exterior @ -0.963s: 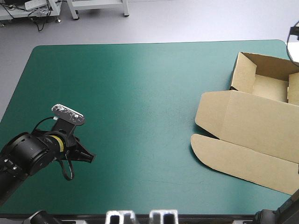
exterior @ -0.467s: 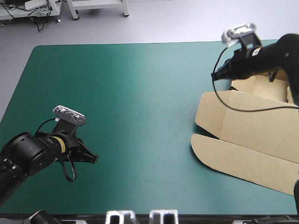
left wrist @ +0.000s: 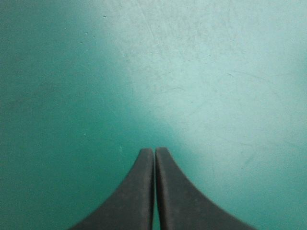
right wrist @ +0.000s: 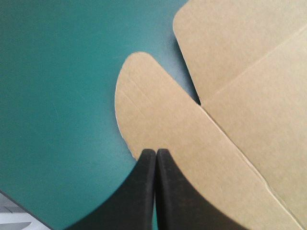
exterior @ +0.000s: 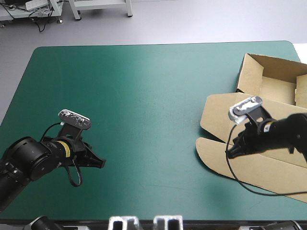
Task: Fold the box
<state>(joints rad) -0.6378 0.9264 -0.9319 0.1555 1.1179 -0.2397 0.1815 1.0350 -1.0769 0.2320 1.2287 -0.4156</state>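
Right gripper point(exterior: 231, 153) had dropped from the box's point(exterior: 218, 115) far wall to its rounded flap point(exterior: 211, 155), at the table's point(exterior: 144, 72) right. Its fingers were pressed together, like the left gripper's point(exterior: 100, 164). It needed opening to pinch the flap's edge.

Bench point(exterior: 144, 96): rectangular, rounded corners, smooth teal-green cover, faint scuffs on the surface. One item lies directly on it: a box point(exterior: 220, 115) of cut brown board, at the right side. Its open tray point(exterior: 278, 91), walls raised, sits by the far right corner. The lid point(exterior: 218, 108) lies flat on the cover toward the near edge, ending in a rounded flap point(exterior: 211, 153), also flat. The box's right part runs out of view.
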